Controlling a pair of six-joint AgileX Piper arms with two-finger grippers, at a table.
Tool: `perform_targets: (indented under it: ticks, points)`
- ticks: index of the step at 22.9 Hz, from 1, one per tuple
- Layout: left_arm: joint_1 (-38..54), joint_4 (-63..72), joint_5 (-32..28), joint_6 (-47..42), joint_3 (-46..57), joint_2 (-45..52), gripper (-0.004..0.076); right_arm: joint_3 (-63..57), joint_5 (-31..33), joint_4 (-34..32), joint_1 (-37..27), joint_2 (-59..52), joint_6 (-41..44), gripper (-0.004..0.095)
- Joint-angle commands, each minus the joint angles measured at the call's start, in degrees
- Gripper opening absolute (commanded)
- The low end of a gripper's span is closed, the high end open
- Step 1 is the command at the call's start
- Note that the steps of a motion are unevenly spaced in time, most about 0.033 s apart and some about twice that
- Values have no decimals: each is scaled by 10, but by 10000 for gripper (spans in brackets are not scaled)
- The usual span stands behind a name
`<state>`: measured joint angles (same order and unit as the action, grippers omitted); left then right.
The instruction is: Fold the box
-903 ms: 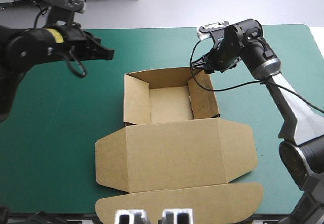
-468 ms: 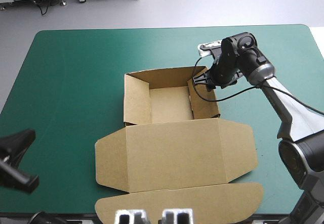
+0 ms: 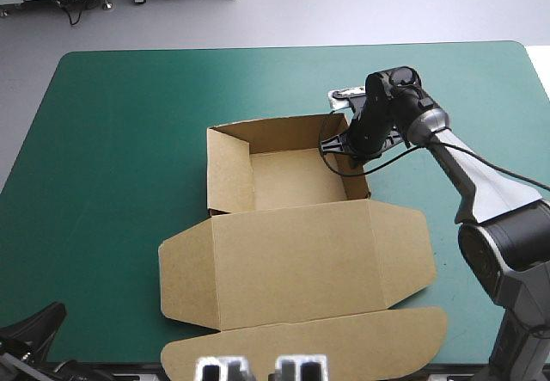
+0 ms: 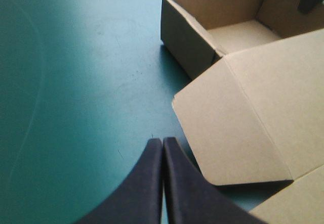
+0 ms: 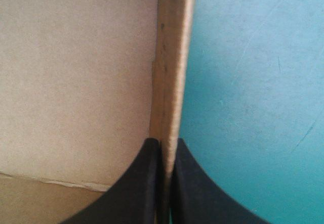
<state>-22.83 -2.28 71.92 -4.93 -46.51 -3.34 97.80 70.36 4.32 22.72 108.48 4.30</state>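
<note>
The brown box (image 3: pixel 296 256) lies in the middle of the teal-green table, an open tray with raised walls at the back and its lid flat toward the front edge. My right gripper (image 3: pixel 351 147) sits over the tray's right wall, and in the right wrist view it (image 5: pixel 166 145) is shut on that wall's top edge (image 5: pixel 172 57), the board pinched between the black fingers. My left gripper (image 4: pixel 163 144) is shut and empty, high over bare cover to the left of the lid's left flap (image 4: pixel 238 123). From above it (image 3: pixel 34 331) shows only at the table's near-left corner.
Bare teal-green cover (image 3: pixel 112 140) spreads left of the box and behind it. The lid's front flap (image 3: pixel 301 351) reaches the table's near edge. A narrower strip of cover lies to the right of the box.
My left arm has pulled back from over the far left of the table to the near-left corner. My right gripper came down onto the tray's right wall, which now stands upright instead of leaning inward.
</note>
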Motion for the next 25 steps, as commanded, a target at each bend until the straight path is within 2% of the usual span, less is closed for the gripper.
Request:
perform_targets:
  ticks: [1,2,5,8,10,13,14,15,16,18,20,22,25]
  points:
    - [-3,-1,17,-5,34,-14,-10,10,12,-32,-6,-24,-1,-20]
    - [-2,-1,17,-5,51,-14,-10,10,12,-51,-10,-32,6,-20]
    - [-2,0,17,-15,97,-13,-10,10,12,-55,-34,-65,6,-20]
    - [-2,-4,17,-19,123,-13,-10,10,12,-65,-78,-104,-3,-20]
    - [-2,-7,17,-19,127,-13,-10,10,12,-95,-123,-130,-8,-20]
    - [-2,-33,17,-19,127,-13,-10,10,12,-116,-238,-164,-43,-20]
    - [-2,-43,17,-19,127,-13,-10,10,12,-124,-306,-166,-62,-20]
    - [-2,-45,17,-19,127,-13,-10,10,12,-125,-331,-166,-61,-20]
    - [-2,-47,17,-20,127,-13,-10,7,5,-118,-391,-162,-61,-20]
    - [-2,-47,17,-20,127,-13,-10,-1,-16,-105,-446,-147,-68,-19]
    - [-2,-47,17,-19,127,-13,-10,-2,-16,-102,-482,-108,-113,-7]
    - [-2,-48,17,-19,127,-13,-10,-2,-3,-113,-486,-73,-113,94]
    - [-2,-48,17,-19,127,-13,-10,-2,12,-119,-486,-33,-135,319]
